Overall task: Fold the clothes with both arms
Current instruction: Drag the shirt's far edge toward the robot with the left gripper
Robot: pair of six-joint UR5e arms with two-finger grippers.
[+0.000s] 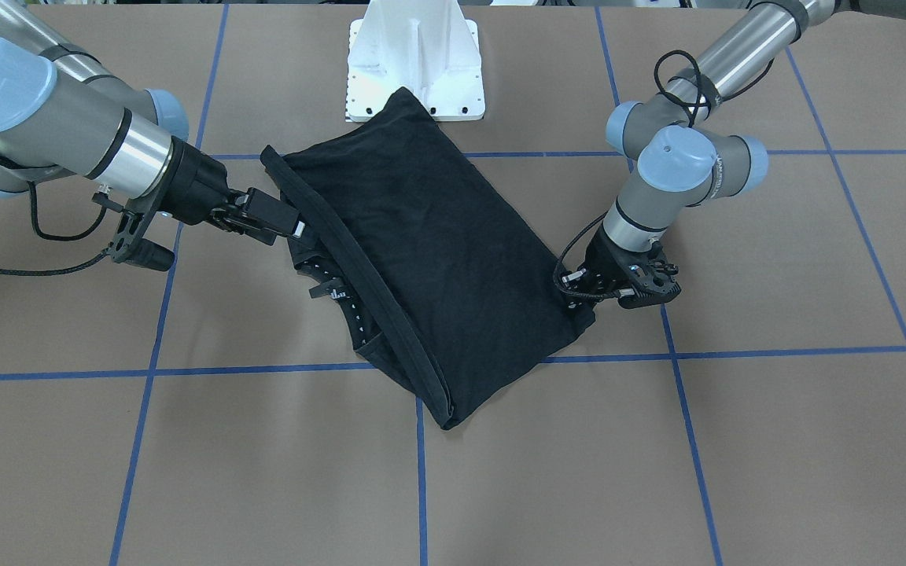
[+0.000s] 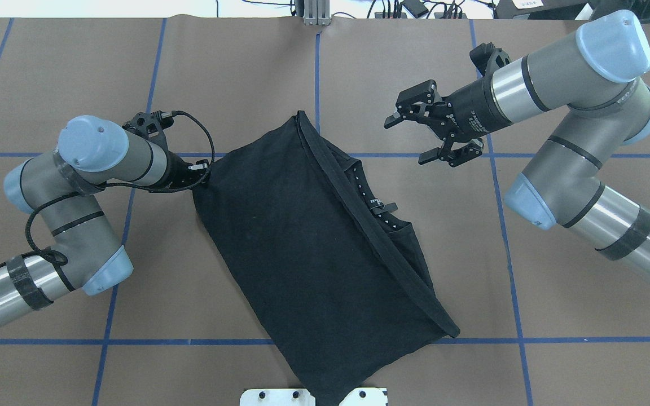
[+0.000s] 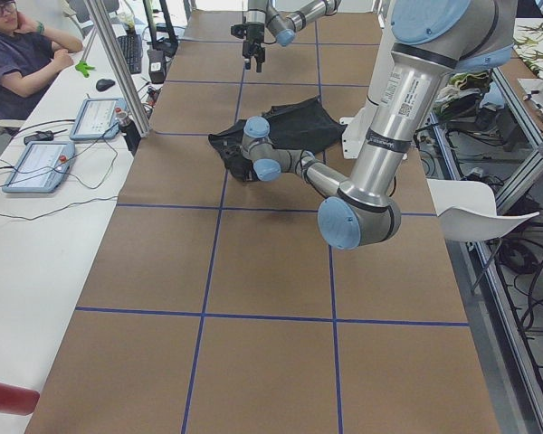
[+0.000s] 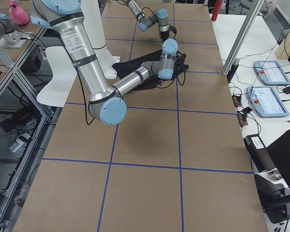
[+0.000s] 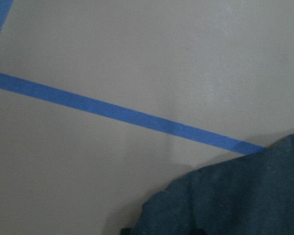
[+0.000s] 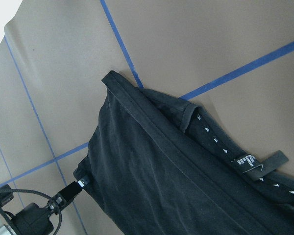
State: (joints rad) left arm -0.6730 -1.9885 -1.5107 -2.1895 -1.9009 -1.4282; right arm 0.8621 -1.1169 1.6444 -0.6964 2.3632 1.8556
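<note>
The black T-shirt (image 2: 302, 242) lies folded and slanted across the table's middle, plain side up, with a folded hem band and the neck label (image 2: 378, 206) showing along one edge. It also shows in the front view (image 1: 437, 236) and in the right wrist view (image 6: 152, 181). My left gripper (image 2: 203, 169) is low at the shirt's corner and is still partly open, closing on it; in the front view it (image 1: 579, 295) is at the same corner. My right gripper (image 2: 409, 140) is open and empty, held above the table beside the shirt's label edge.
The white pedestal base (image 1: 414, 71) touches the shirt's near end. Blue tape lines (image 2: 494, 169) cross the brown table. An operator (image 3: 18, 54) sits at a side bench with control pendants (image 3: 45, 163).
</note>
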